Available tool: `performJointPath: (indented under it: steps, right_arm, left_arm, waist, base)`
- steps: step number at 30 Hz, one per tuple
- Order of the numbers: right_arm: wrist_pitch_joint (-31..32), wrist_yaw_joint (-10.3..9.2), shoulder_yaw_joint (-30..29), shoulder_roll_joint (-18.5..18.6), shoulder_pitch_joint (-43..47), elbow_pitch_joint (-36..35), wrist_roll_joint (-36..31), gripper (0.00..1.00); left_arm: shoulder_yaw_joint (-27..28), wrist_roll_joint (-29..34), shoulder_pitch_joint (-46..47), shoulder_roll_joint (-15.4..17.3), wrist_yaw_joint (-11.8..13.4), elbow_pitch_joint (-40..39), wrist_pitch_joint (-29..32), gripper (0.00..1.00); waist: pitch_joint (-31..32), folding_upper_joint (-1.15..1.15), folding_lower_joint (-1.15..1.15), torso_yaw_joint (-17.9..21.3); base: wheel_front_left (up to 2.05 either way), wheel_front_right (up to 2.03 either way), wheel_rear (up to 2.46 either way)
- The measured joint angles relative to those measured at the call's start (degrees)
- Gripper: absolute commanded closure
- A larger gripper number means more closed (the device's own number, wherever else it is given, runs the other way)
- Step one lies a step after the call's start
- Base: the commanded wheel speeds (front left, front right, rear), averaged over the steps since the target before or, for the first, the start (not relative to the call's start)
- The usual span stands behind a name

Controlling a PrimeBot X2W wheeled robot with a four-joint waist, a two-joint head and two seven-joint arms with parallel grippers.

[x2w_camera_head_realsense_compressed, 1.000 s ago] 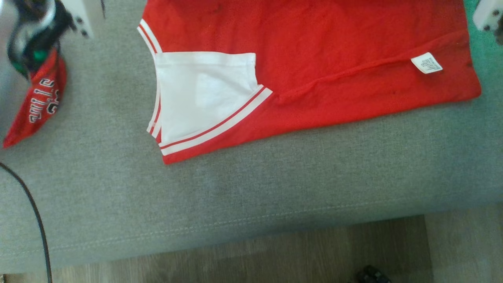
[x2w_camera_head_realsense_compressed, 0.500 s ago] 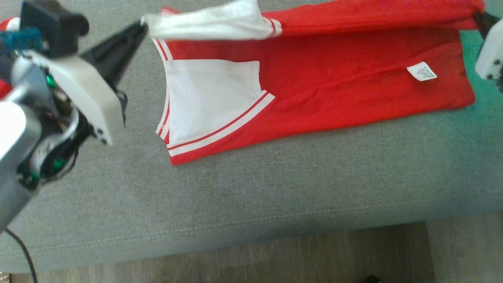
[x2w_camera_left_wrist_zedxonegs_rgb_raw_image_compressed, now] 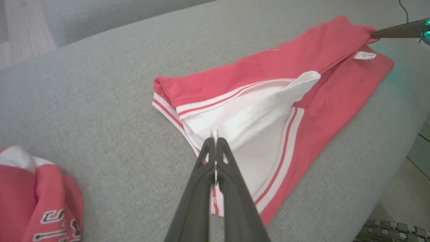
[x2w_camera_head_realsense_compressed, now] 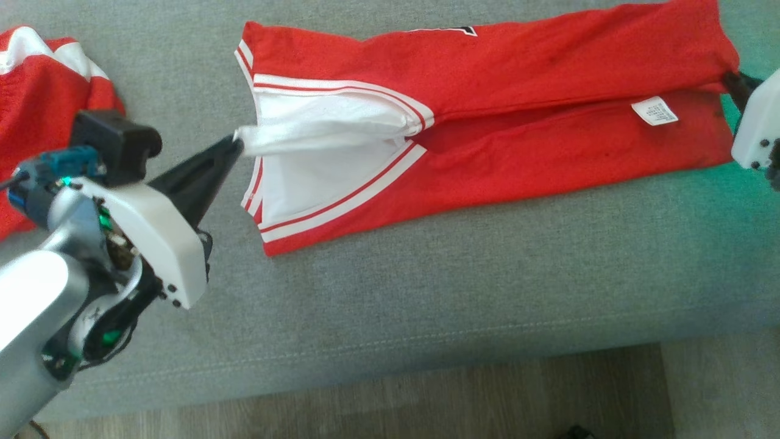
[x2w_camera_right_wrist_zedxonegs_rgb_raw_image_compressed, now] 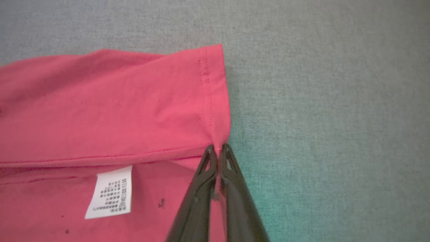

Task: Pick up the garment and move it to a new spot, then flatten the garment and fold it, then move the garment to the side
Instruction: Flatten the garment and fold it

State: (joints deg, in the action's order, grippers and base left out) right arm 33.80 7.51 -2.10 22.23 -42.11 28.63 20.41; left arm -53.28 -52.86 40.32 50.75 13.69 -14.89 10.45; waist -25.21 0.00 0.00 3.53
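The red garment (x2w_camera_head_realsense_compressed: 548, 67) lies stretched across the grey sofa cushion (x2w_camera_head_realsense_compressed: 426, 292), filling the head view from 11 o'clock to 2 o'clock, with its far long edge folded over toward the middle. The left end effector (x2w_camera_head_realsense_compressed: 234, 146), at 9 o'clock of the garment, is clenched on the edge of a white flap (x2w_camera_head_realsense_compressed: 317, 128), which it holds just above the white striped panel (x2w_camera_head_realsense_compressed: 317, 177) underneath. The right end effector (x2w_camera_head_realsense_compressed: 731, 82), at 3 o'clock of the garment, is clenched on the corner of the red hem. A white label (x2w_camera_head_realsense_compressed: 654, 111) lies just beside that corner, at its 8 o'clock. A second red shirt (x2w_camera_head_realsense_compressed: 36, 73) sits crumpled on the cushion at 10 o'clock, well apart from the garment. Wooden floor (x2w_camera_head_realsense_compressed: 426, 390) shows at 6 o'clock
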Motion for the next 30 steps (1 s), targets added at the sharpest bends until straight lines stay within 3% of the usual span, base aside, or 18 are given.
performJointPath:
  steps: [8,9,10,11,13,14,18,21,25,30]
  right_arm:
    - [1.6,0.0,-1.7,-0.5,2.1,-1.5,-0.7,1.0]
    - [1.6,0.0,-1.9,-0.6,2.3,-1.5,-0.8,0.73]
    - [1.5,0.0,-2.0,-0.6,2.5,-1.6,-0.8,0.33]
    - [1.3,0.0,-2.3,-0.8,2.8,-1.6,-0.8,0.0]
    - [-0.4,0.0,-3.0,-1.6,3.2,-1.6,-1.2,0.0]
    - [-1.8,0.0,-3.8,-2.2,3.2,-1.6,-1.4,0.0]
    - [-7.7,0.0,-7.2,-3.9,4.3,-2.5,-3.6,0.0]
    - [-12.2,0.0,-11.4,-6.7,6.4,-3.2,-4.5,0.0]
    - [-16.8,0.0,-16.6,-13.0,8.3,-1.9,-3.8,0.0]
    - [-21.4,-0.01,-22.2,-15.4,8.6,3.6,-8.3,0.0]
  left_arm:
    - [-1.7,-1.1,-1.8,-2.0,-0.1,4.4,-1.2,1.0]
    - [-1.7,-1.1,-2.0,-2.4,-0.1,5.1,-1.3,1.0]
    - [-1.7,-1.2,-2.3,-2.8,-0.1,5.7,-1.6,1.0]
    - [-1.7,-1.4,-2.8,-3.2,-0.1,6.1,-2.0,0.99]
    - [-2.0,-1.6,-3.7,-4.3,0.1,7.1,-2.6,0.51]
    - [-2.0,-1.6,-4.1,-4.9,0.5,7.5,-3.2,0.0]
    - [-2.0,0.0,-5.3,-7.3,3.6,9.4,-7.1,0.0]
    - [-1.3,1.4,-7.5,-9.9,7.4,10.8,-12.7,0.0]
    - [1.6,3.3,-12.6,-15.2,13.8,14.6,-22.7,0.0]
    - [5.1,10.9,-17.9,-22.4,17.2,17.1,-24.7,0.0]
  waist:
    - [-0.6,0.0,0.0,0.0]
    - [-0.6,0.0,0.0,0.0]
    - [-0.5,0.0,0.0,0.1]
    - [-0.4,0.0,0.0,0.1]
    - [0.0,0.0,0.0,0.1]
    - [0.2,0.0,0.0,0.1]
    - [1.5,0.0,0.0,-0.1]
    - [2.8,0.0,0.0,-0.2]
    - [4.9,0.0,0.0,-0.4]
    - [7.4,0.0,0.0,-1.7]
  base:
    - [0.0,0.0,0.0]
    - [0.0,0.0,0.0]
    - [0.0,0.0,0.0]
    - [0.0,0.0,0.0]
    - [0.0,0.0,0.0]
    - [0.0,0.0,0.0]
    - [0.0,0.0,0.0]
    - [0.0,0.0,0.0]
    - [0.0,0.0,0.0]
    - [0.0,0.0,0.0]
